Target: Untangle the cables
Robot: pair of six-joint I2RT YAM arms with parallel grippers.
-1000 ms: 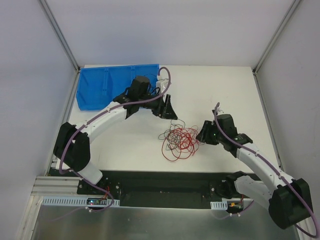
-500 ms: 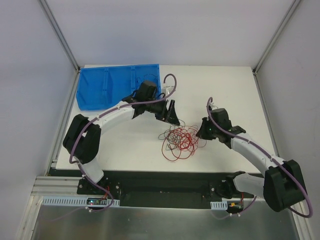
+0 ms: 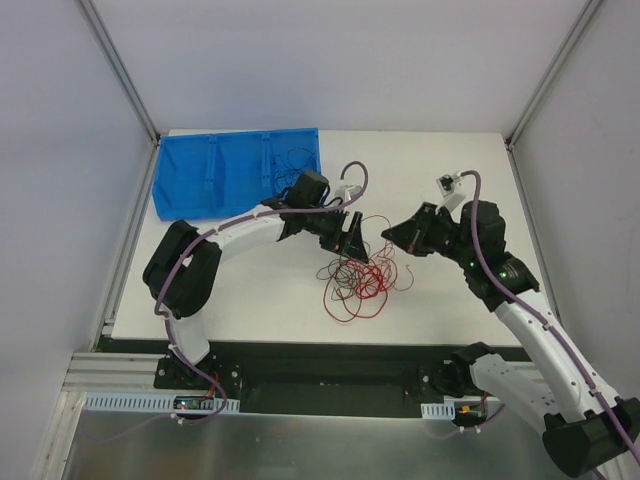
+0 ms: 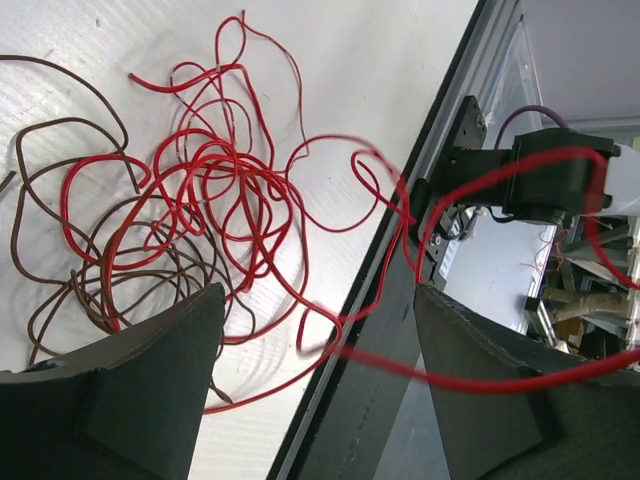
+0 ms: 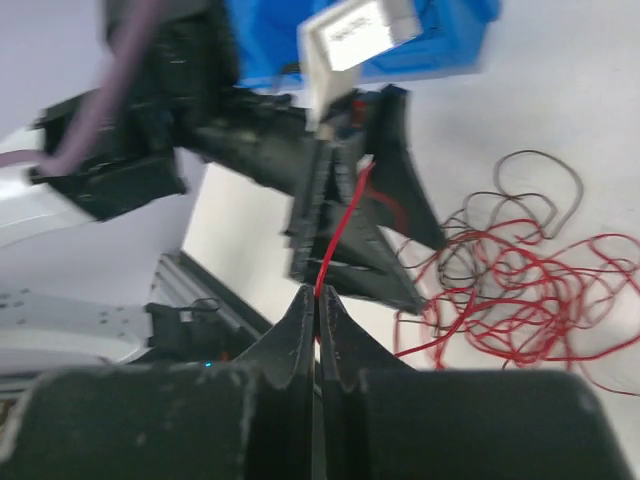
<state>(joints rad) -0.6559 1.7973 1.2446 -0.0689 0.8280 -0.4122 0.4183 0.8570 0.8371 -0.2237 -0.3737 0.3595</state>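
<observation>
Clearly, right hand (image 5: 316, 300) clamped on red cable (image 5: 340, 235), left hand (image 4: 318, 300) wide open above cables (image 4: 200, 190)

The cables (image 3: 360, 280) lie as a loose tangle of very thin red and dark brown-black wires on the white tabletop (image 3: 250, 290), near its middle. Red loops make up most of the pile, and the dark strands gather toward its left. One red strand (image 5: 338, 232) runs up off the pile, pinched between the closed fingers of the right end effector (image 5: 315, 295).
</observation>
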